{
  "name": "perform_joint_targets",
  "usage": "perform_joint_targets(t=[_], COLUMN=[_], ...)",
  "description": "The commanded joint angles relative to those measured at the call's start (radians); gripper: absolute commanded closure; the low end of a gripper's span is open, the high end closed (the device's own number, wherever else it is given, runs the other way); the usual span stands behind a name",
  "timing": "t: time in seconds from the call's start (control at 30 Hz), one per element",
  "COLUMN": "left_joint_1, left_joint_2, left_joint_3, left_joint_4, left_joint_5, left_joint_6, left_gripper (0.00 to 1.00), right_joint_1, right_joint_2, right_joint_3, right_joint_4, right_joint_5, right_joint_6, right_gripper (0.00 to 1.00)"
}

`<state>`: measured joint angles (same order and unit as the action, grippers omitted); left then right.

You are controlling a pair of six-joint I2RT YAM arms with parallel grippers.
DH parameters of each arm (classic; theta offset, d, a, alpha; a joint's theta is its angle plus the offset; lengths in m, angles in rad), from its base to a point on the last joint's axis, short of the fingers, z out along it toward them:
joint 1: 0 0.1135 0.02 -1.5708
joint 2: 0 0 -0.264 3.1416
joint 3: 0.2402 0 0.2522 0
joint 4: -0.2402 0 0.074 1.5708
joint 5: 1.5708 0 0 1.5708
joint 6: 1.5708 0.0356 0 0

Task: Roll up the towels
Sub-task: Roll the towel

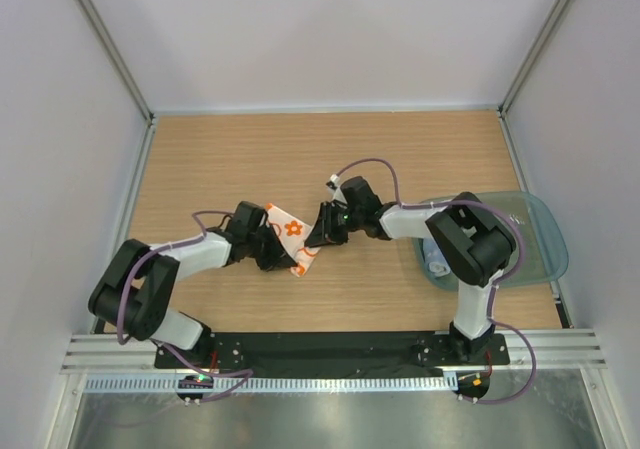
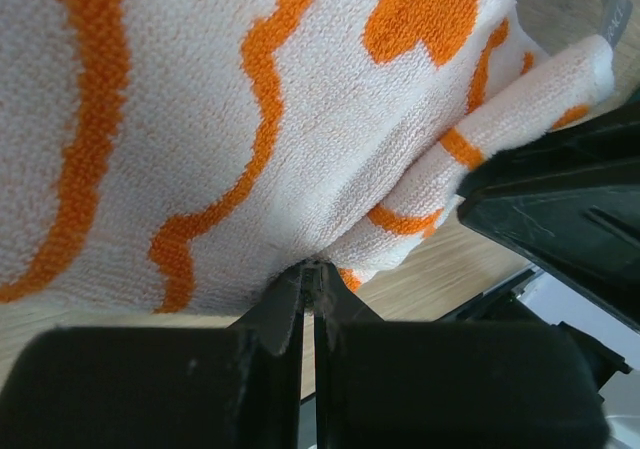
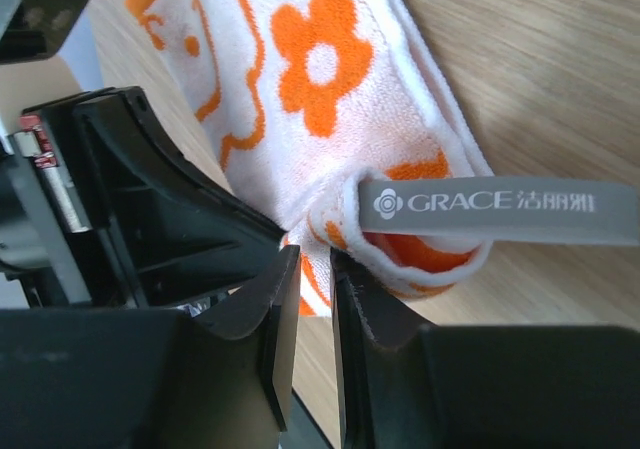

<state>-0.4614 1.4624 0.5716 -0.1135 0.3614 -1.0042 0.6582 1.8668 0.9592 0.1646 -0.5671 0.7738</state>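
Wood-grain table (image 1: 330, 149), boxed on three sides by plain white walls (image 1: 330, 29); your arm bases sit at 6 o'clock in the overhead view.

1. Left arm (image 1: 150, 279): white and black, bent, reaching from 7 o'clock toward the table's middle.
2. Right arm (image 1: 470, 249): white and black, bent, reaching from 5 o'clock toward the same spot.
3. Bin (image 1: 545, 239): translucent blue-green, at the table's 3 o'clock edge, partly under the right arm. It holds a pale bundle (image 1: 437, 262), too small to identify.
4. Towel (image 1: 290, 231): white terry with orange flowers and wavy lines, near the table's middle, held by the left claw, the right still closing on it. One long edge is folded or rolled into a narrow tube.
5. Left gripper (image 2: 310, 289): at the towel's 7 o'clock in the overhead view. You can see its fingers all but meeting, with a pinch of towel edge caught between the tips.
6. Right gripper (image 3: 315, 269): at the towel's 3 o'clock in the overhead view. Only a thin slit shows between its fingers, with cloth in it, not yet nipped.
7. Tag (image 3: 500, 209): a grey loop on the towel's end, printed GRACE.
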Motion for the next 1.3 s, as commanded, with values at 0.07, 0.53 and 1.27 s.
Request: perform_joint_targets(t=[0.07, 0.53, 1.27], left_joint_1=[0.006, 0.004, -0.448], left_joint_2=[0.053, -0.085, -0.106], left_joint_3=[0.034, 0.033, 0.356], left_joint_4=[-0.064, -0.313, -0.389], left_joint_5=[-0.033, -0.235, -0.716], left_joint_6=[0.058, 0.153, 0.389], left_gripper=[1.0, 0.93, 0.7], right_joint_1=[0.0, -0.046, -0.038], right_joint_2=[0.049, 0.13, 0.114], right_joint_3=[0.027, 0.061, 0.122], right_joint_4=[0.082, -0.068, -0.184], right_joint_5=[-0.01, 0.076, 0.082], right_joint_6=[0.002, -0.037, -0.056], right_gripper=[0.75, 0.79, 0.79])
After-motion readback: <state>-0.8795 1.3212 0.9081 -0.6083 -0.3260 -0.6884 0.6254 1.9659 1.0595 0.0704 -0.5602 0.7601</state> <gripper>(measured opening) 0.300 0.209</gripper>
